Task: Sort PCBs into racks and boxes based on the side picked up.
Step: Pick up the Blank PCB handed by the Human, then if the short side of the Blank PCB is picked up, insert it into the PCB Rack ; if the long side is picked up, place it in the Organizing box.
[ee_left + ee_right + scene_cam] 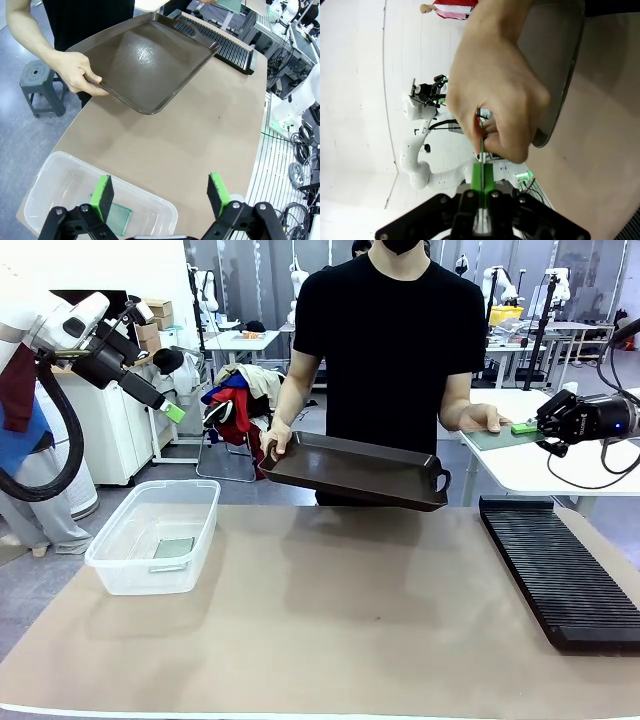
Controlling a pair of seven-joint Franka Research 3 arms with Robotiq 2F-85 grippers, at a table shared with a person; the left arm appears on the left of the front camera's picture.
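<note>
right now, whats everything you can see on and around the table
PCBs: 2, green; one lying in the tub, one at the far right, off the table, pinched between a hand and the right jaws
tub: 1, clear, table's left
rack: 1, black, slotted, table's right
tray: 1, dark brown, held above the table's far edge
table: 1, tan top
person's hands: 2; one gripping the tray, one on the far-right PCB
left gripper: black, green pads, raised at left, jaws open
right gripper: jaws shut on that PCB

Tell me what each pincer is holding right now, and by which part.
Right pincer is shut on one edge of a PCB, which the person's hand also holds. Left pincer is open and empty.
</note>
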